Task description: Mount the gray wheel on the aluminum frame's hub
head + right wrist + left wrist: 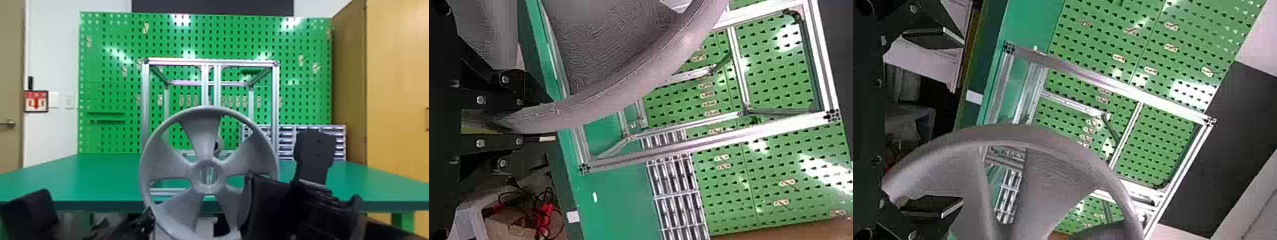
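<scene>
The gray wheel (207, 124) is held at its rim by the right tool (247, 204). In the right wrist view, the thin rim is pinched between two flat black fingers (494, 100). The wheel is stood up on its edge, to the left of the right tool. It is shaped like a big ring, with five wide, flat spokes and a round middle with a hole through it. Fine lines, like tiny threads, can be seen on its gray skin.

The left tool (95, 213) is kept wide, with its two fingers (935, 37) far apart. It is set low down, to the left of the wheel. The wheel's rim is seen close to one of these fingers, but it cannot be told if they touch.

The aluminum frame (145, 102) is placed ahead of both tools, past the wheel. It is made of straight, shiny silver bars, joined like a box. It is held up by the smooth, flat green table (105, 178).

A shiny green board (108, 76), dotted with rows of small holes, is seen behind the frame. Small drawers (287, 140) are stacked in rows, farther ahead than the right tool. The tall cupboard (392, 79), off to its right, is colored like light wood.
</scene>
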